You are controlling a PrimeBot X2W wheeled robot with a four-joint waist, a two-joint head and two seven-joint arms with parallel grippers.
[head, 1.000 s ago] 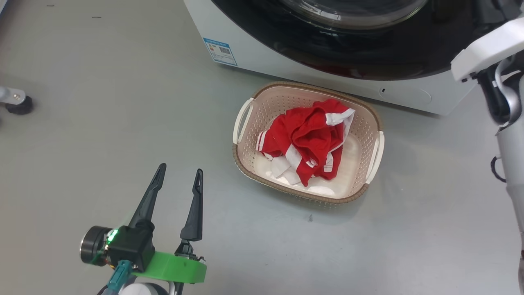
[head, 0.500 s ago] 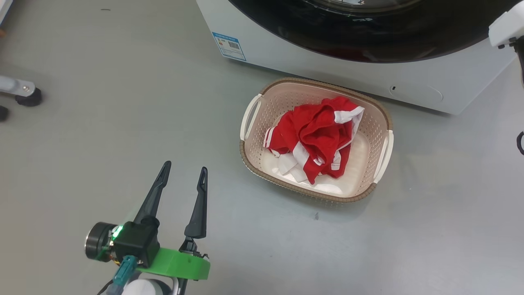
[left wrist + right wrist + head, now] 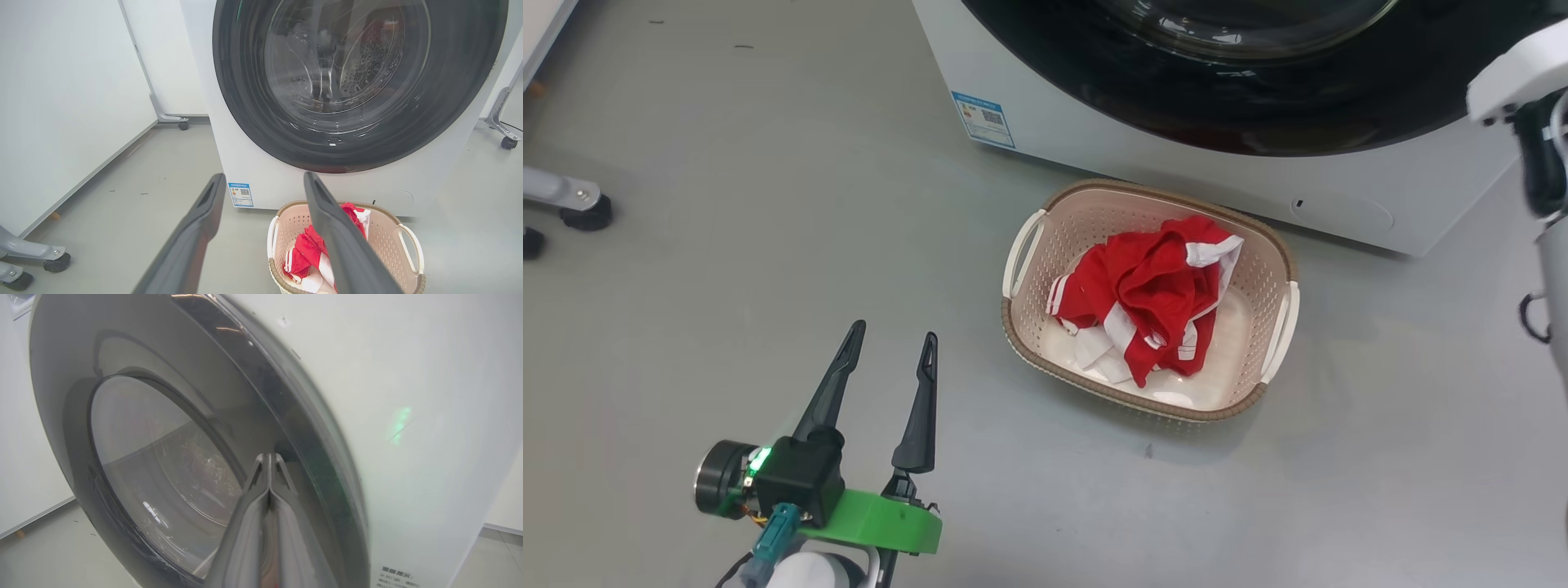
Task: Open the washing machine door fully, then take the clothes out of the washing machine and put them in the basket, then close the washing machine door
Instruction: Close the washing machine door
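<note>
1. The washing machine door (image 3: 359,81) lies against the front of the washing machine (image 3: 1094,147). In the left wrist view I find no gap at its black rim.
2. The clothes (image 3: 1147,298) lie bundled in the basket (image 3: 1062,241). It stands on the floor (image 3: 727,204) just beside the machine's lower front edge, below the door.
3. Step in hand, by my judgement: the last one, closing the door. Unloading looks complete.
4. Right gripper (image 3: 269,456): the fingers are pressed together and hold nothing. The tips point at the door's rim. I cannot tell whether they touch it.
5. Left gripper (image 3: 893,331): the fingers are spread wide and empty. It hangs over bare floor, well apart from the basket, on its left side.
6. Next move: confirm the latch. If the door is not seated, I would press squarely on the rim with the closed right fingers, not on the glass.
</note>
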